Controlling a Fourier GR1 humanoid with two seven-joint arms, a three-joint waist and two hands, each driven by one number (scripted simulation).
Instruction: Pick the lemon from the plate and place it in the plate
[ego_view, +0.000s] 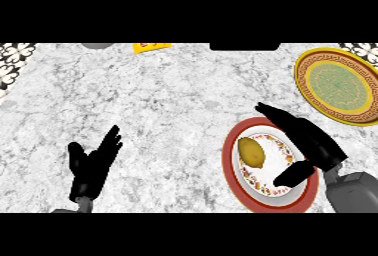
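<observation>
Yellow and oval, the lemon (252, 152) lies on the white, flower-patterned well of the red-rimmed plate (238, 176), a little left of the plate's centre. Your right hand (306, 142) is spread over the right side of that plate, its fingers (277, 112) straight and stretched past the far rim, its thumb (289, 176) angled in over the well nearer you. It has hold of nothing; the lemon sits in the open gap between thumb and fingers, apart from both as far as you can see.

To do this step well, you would judge it best to slide the hand left until the palm is over the lemon, then lower and curl fingers and thumb round its narrow sides rather than its ends, since an oval fruit may roll on a smooth plate. Lift straight up before heading for the gold-rimmed green plate (347, 63), which sits beyond and to the right on the marble counter (170, 100).

Your left hand (92, 167) rests open near the lower left, fingers up.

A yellow object (150, 47) at the far edge shows small red marks, too small for you to read. No other writing is visible.
</observation>
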